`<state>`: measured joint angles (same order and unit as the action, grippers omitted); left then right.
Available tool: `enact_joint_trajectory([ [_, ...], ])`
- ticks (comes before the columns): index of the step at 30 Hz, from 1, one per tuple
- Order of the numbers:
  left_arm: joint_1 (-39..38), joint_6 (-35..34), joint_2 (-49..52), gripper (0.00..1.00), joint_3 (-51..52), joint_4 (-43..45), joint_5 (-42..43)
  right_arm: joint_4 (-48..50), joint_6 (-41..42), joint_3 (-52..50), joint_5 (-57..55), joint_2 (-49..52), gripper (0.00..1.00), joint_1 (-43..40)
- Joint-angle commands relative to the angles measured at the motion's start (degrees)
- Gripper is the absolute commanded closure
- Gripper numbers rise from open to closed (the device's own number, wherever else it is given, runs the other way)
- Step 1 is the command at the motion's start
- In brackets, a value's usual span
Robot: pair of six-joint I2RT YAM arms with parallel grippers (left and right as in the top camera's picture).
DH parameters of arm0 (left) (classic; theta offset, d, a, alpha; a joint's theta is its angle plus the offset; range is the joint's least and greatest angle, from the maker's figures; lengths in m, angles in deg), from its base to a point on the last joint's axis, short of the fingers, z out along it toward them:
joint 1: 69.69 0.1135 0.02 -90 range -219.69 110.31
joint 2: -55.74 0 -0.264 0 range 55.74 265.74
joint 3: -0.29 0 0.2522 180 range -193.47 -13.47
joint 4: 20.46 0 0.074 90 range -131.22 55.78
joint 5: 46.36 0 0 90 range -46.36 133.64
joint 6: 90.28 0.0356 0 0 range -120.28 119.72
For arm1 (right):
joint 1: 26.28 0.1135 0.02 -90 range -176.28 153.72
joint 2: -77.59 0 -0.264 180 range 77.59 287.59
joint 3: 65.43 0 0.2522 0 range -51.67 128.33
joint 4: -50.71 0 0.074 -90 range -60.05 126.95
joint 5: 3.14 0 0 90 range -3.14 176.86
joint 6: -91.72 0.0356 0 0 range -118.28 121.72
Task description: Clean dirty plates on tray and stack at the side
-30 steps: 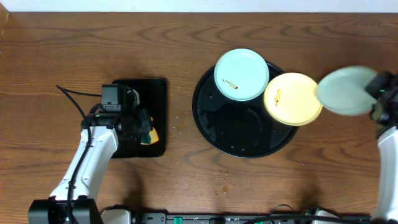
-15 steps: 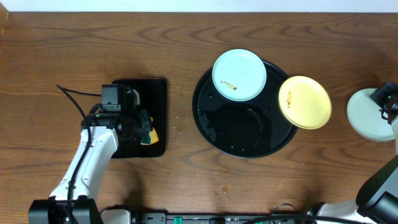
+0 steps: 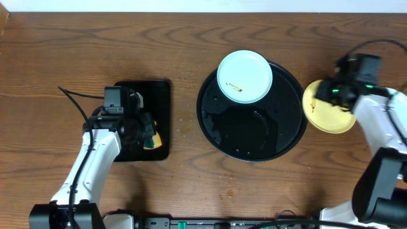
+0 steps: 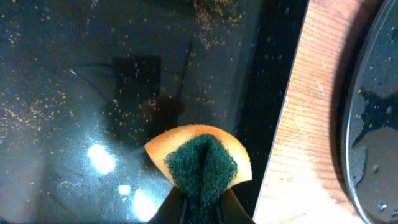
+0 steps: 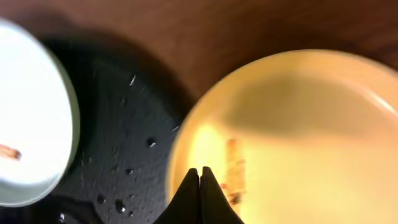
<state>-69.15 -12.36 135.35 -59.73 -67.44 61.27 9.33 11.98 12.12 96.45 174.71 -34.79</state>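
Observation:
A pale blue-white plate (image 3: 245, 76) (image 5: 31, 106) with a brown smear lies on the back rim of the round black tray (image 3: 254, 133) (image 5: 124, 143). The yellow plate (image 3: 327, 119) (image 5: 298, 137), also smeared, lies at the tray's right edge, mostly on the table. My right gripper (image 3: 321, 94) (image 5: 200, 170) is shut, its tips together just inside that plate's left rim, with nothing showing between them. My left gripper (image 3: 145, 130) (image 4: 200, 206) is shut on a yellow-and-green sponge (image 3: 152, 137) (image 4: 199, 158), low over the rectangular tray.
The small rectangular black tray (image 3: 156, 95) (image 4: 93, 93) lies left of the round one, wet and speckled. Crumbs (image 3: 181, 124) and a small stain (image 3: 229, 184) mark the wood between and in front. The right arm's white link (image 3: 381, 127) covers the table's right edge.
The right gripper carried a pale plate to the far right, let it go, came back left and shut over the yellow plate. The yellow plate shifted right, off the tray. The left arm stayed still.

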Motion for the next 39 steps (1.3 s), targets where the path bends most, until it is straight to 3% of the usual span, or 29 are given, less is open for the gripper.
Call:
enact_joint_trajectory([
  [1,0.15,2.23,-1.05,0.92,0.07,-0.61,-0.42,-0.07,-0.35,-0.52,-13.84,0.5,0.98,4.28],
  [4,0.15,2.21,-1.05,0.92,0.07,-0.76,-0.42,-1.11,-1.36,-0.52,-14.8,0.5,0.79,5.53],
  [8,0.13,2.21,-1.05,0.92,0.07,-0.81,-0.42,-2.05,0.85,-0.52,-10.95,0.5,0.65,2.45],
  [14,0.15,2.19,-1.05,0.92,0.07,-0.35,-0.42,-3.32,-4.24,-0.52,9.16,0.5,0.66,-3.06],
  [20,0.15,2.19,-1.05,0.92,0.07,-0.39,-0.42,-4.48,-5.25,-1.57,8.37,0.5,0.62,-0.55],
  [25,0.15,2.19,-1.05,0.92,0.07,-0.66,-0.39,-2.54,-5.16,-4.46,-1.75,0.5,0.61,4.28],
  [28,0.15,2.19,-1.05,0.92,0.07,-0.72,-0.39,1.81,-5.22,-7.17,-3.56,0.5,0.64,6.51],
  [33,0.15,2.19,-1.05,0.91,0.07,-0.61,-0.42,3.67,-5.18,-9.27,-3.58,0.5,0.79,8.13],
  [36,0.15,2.19,-1.05,0.91,0.07,-0.61,-0.42,3.72,-5.16,-9.27,-3.56,0.5,0.96,8.17],
  [39,0.15,2.21,-1.05,0.91,0.07,-0.61,-0.42,4.04,-3.89,-9.14,-1.53,0.48,0.99,8.98],
])
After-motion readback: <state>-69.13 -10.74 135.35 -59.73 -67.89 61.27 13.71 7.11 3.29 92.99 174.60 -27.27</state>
